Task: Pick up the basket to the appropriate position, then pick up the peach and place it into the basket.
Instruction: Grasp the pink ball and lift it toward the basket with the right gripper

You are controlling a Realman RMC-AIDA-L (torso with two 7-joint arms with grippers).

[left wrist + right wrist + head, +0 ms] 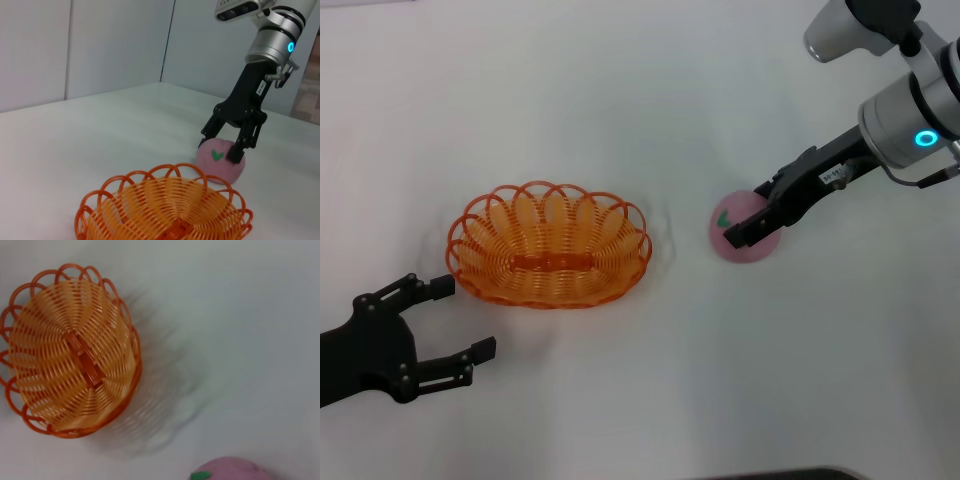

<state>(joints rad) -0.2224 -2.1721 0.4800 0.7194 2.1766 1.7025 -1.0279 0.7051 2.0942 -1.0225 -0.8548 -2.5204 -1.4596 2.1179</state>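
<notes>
Basket sat on white table, middle-left, nothing inside. Looked like basket step was done. Peach sat on table right of basket, apart from it, not lifted. Right gripper was over peach, fingers spread on both sides, not squeezing as far as seen. Left gripper rested near-left beside basket, fingers spread, holding nothing. Left to do: grab peach, lift, drop into basket.

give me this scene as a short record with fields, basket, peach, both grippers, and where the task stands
basket: oval orange looped-strand plastic basket, empty, on white table
peach: round pale-pink peach with green leaf mark, on table, to the basket's right
right gripper: fingers astride the peach, not yet closed
left gripper: open, near basket's left end, holding nothing
stage: peach not yet in basket
</notes>
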